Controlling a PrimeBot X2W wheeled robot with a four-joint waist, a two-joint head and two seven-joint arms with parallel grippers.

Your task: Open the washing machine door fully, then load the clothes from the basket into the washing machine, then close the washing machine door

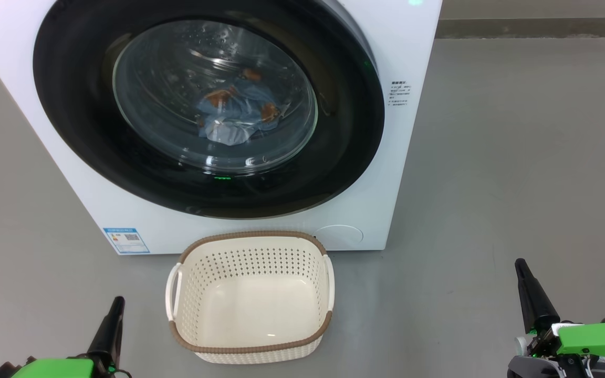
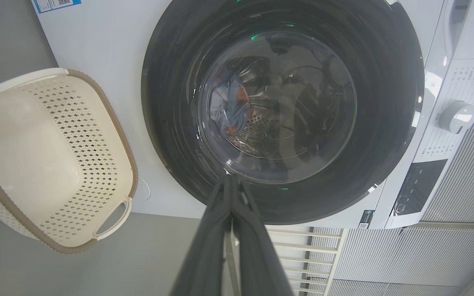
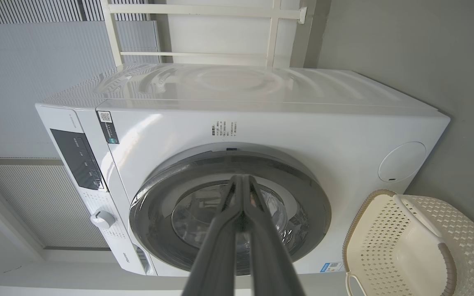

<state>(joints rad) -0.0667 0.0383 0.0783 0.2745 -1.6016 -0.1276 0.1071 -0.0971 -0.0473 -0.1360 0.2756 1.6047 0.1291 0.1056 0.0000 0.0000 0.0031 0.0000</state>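
**Grey floor, shut door, empty basket: the latch is the doubt**

A smooth, matt grey floor runs across the head view. At the top of the right wrist view, behind the machine, stand a pale ribbed wall and a white rack. The washing machine takes up the upper left and centre of the head view. Its door lies against the front. The clothes show through the glass as a blue heap with orange-brown prints inside the drum. The basket sits on the floor at lower centre, just in front of the machine and below the door, with nothing in it.

The left claw at lower left and the right claw at lower right both have their fingers pressed together and carry nothing. Each is well apart from basket and door.

From this, the job looks all but finished. The chief risk is a door that only rests on its seal, since I cannot tell whether the catch has engaged. The glossy rim also gives slim fingers little to push on, so a corrective press could slide off. A careless arm or wheel move could knock the light basket, which would likely skid on so smooth a floor.
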